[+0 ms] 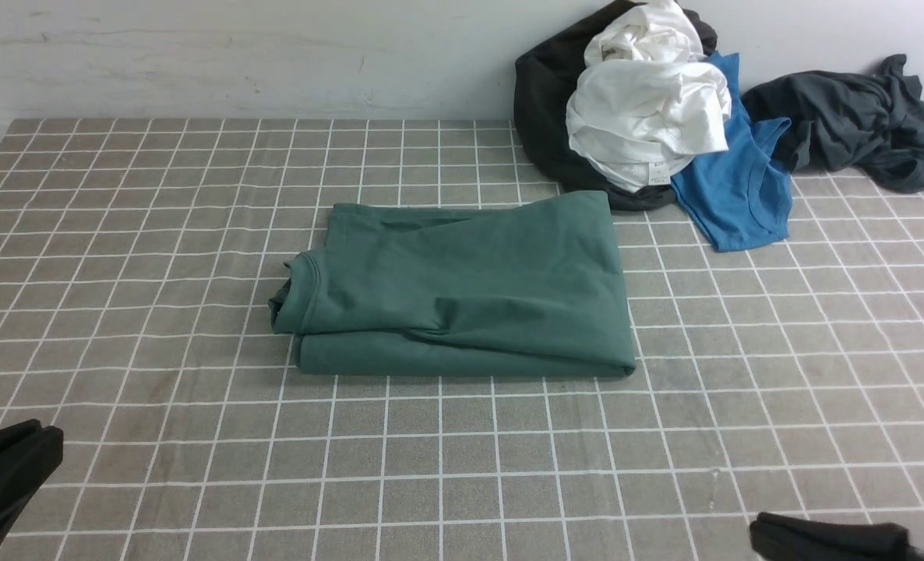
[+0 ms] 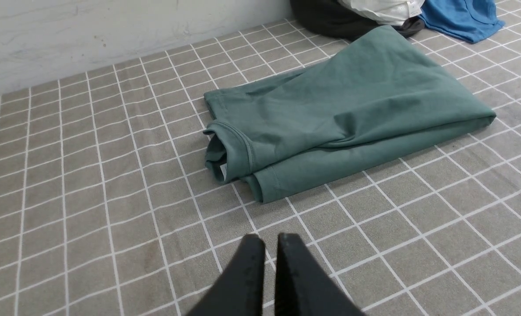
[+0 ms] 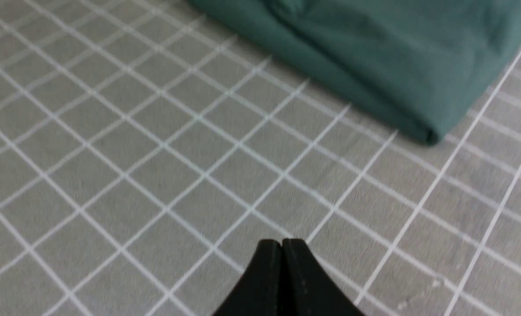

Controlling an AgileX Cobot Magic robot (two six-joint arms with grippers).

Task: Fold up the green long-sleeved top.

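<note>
Front view: showed the green long-sleeved top (image 1: 462,292) lying at centre frame on the checked counter (image 1: 158,234), already doubled into a compact rectangle, collar at its left end. Showed a heap of clothes (image 1: 649,117) at upper right, just beyond the top's far right corner. Caught only dark corners of the left tool (image 1: 6,467) and right tool (image 1: 828,539) at the bottom edges, well apart from the cloth.

Left wrist view: showed the left tool (image 2: 271,239) at bottom centre, nearly together and empty, above bare counter; top at centre and upper right, neck label peeking out.

Right wrist view: showed the right tool (image 3: 281,242) pressed together, empty; folded corner of the top at upper right.

Judged: folding seemingly finished, arms clear of it. Next called for little beyond perhaps smoothing the loose fold near the front edge.
</note>
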